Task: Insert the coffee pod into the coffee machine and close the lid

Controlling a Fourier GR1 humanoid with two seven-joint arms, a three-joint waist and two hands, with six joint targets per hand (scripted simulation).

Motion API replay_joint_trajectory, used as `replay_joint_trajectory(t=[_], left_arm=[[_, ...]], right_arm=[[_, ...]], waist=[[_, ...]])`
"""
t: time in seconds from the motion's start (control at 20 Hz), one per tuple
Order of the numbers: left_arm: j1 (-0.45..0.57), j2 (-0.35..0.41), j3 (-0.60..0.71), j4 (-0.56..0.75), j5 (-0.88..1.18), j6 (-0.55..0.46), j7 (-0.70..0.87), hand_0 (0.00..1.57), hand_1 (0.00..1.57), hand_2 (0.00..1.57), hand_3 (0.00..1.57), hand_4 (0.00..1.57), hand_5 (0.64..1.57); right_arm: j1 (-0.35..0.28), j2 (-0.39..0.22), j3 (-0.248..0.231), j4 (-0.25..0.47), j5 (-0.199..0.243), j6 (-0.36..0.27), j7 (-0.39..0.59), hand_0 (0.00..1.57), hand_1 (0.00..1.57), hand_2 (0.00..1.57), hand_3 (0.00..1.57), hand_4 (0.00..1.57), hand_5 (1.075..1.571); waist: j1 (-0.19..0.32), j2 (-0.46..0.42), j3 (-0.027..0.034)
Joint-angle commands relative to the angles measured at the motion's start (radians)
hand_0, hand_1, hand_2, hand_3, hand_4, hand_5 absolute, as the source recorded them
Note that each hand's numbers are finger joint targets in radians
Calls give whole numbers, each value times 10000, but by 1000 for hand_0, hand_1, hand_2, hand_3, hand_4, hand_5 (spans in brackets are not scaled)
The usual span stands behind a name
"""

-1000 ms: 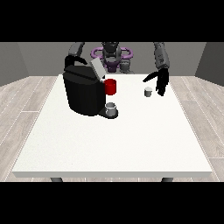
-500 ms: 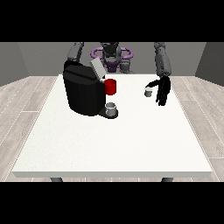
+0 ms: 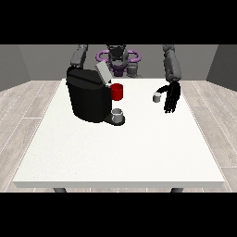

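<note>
At the left of the white table [image 3: 115, 157] stands the black coffee machine [image 3: 89, 99], set toward the robot's side where both arms can reach it. Its lid [image 3: 102, 73] is tilted up and open, which leaves the top slot free to take a pod; whether anything already sits in that slot cannot be seen from here. The arm at the view's left goes down behind the machine, so that hand is hidden. On the machine's front is a red part [image 3: 117, 91], and below it a small grey cup [image 3: 118, 114] stands on the drip stand, placed to catch what pours out; nothing can be made out inside the cup.

Further right, well apart from the machine, is the coffee pod [image 3: 157, 96], small and pale, standing on the table. Just beside it, on its right, hangs the hand at the view's right [image 3: 170, 96], fingers hanging straight down toward the table and the thumb reaching toward the pod, spread rather than pinching. I judge the hand is placed there to take the pod, with the thumb on one side and the fingers on the other, but it does not look closed round it yet. The pod is not lifted, so inserting it and shutting the lid both remain to be done
</note>
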Motion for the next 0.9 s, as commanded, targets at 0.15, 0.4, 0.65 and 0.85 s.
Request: replay_joint_trajectory(t=[0.15,0.4,0.65,0.85], left_arm=[[-122,-276,-92,660,-315,55,-460,0,0,590,375,0,1571],[-221,-704,-416,880,-946,772,-402,1071,1071,1147,1082,0,1571],[-195,-871,-727,619,-1319,796,-325,1182,1182,1204,1089,0,1571],[-399,-853,-642,815,-1345,629,-433,1262,1262,1250,1097,73,1571]], right_arm=[[-383,-113,-563,545,-281,-151,-116,0,0,0,0,410,1571],[-347,-45,-279,485,-184,-118,320,0,0,0,0,385,1571],[170,226,-117,1186,76,-205,-495,0,0,0,0,379,1571],[-211,24,-278,1189,-68,-131,-191,0,0,0,0,330,1571]], waist=[[194,192,-108],[0,-112,-110],[-6,-420,-106],[-55,-426,-109]])
